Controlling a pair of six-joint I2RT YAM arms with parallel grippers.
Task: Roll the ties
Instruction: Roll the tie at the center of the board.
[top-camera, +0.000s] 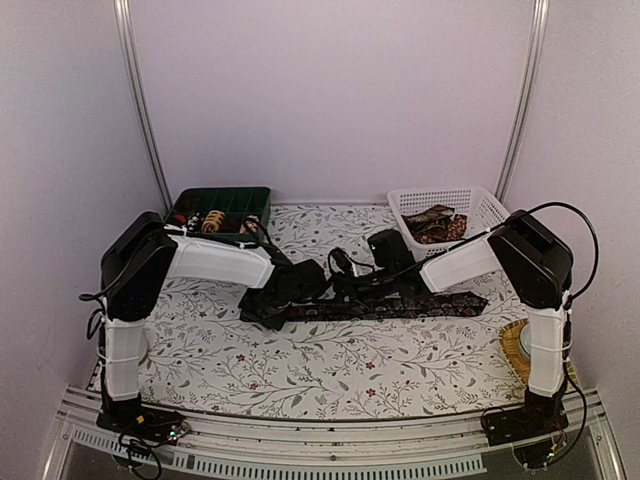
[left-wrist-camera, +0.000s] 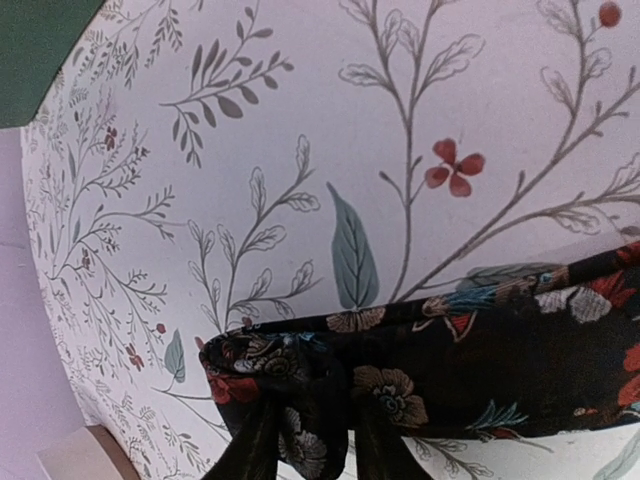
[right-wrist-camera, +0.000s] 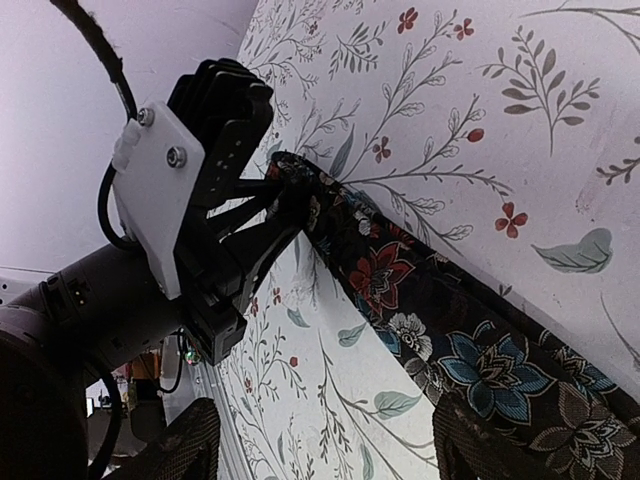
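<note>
**Operator:** The tie (top-camera: 440, 303), where is it?

**Spotter:** You have it stretched flat across the middle of the flowered table (top-camera: 300, 370). Its left end is folded over, between the fingers of your left gripper (left-wrist-camera: 315, 455).

**Operator:** Pinched?

**Spotter:** You can't tell; the fingers may press the fold or merely flank it. Your right gripper (right-wrist-camera: 330, 450) stands wide apart near the tie, gripping nothing. You've got other ties (top-camera: 437, 224) lying in the white basket (top-camera: 488, 210).
</note>
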